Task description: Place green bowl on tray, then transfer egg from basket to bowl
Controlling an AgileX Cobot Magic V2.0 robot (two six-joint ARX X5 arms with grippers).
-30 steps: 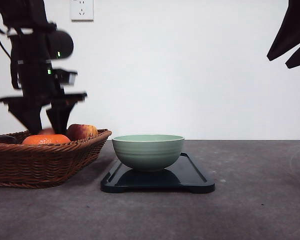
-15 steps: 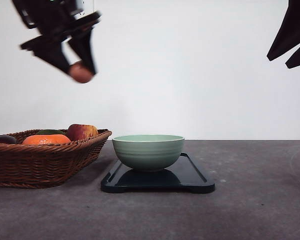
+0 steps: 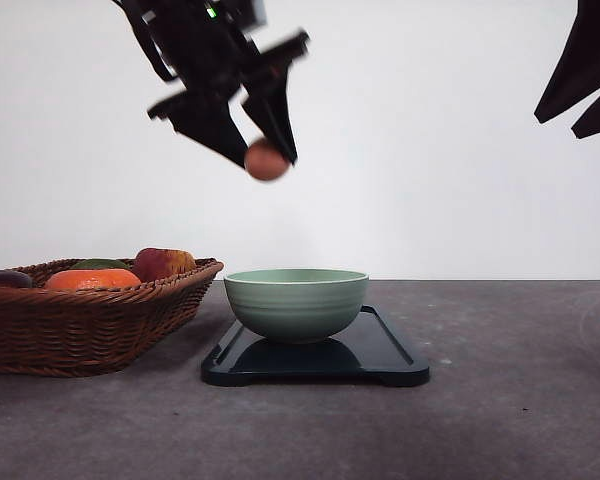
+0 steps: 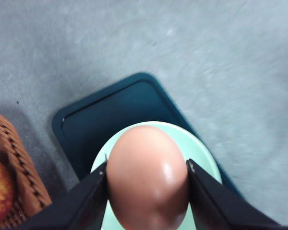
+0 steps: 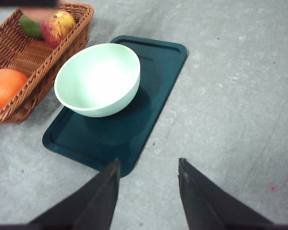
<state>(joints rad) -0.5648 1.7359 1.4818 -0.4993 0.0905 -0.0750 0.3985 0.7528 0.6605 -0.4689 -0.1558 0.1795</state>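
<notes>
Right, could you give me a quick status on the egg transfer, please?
Left gripper shut on egg, high above green bowl. Bowl on tray, empty. Right gripper open, raised clear. Nothing in the way.

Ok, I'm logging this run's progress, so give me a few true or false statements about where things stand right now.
1. The green bowl sits on the tray. True.
2. The left gripper is empty. False: it is shut on the egg.
3. The egg already lies in the bowl. False: it hangs in the air above it.
4. The right gripper is open and holds nothing. True.
5. The basket holds an orange. True.
</notes>
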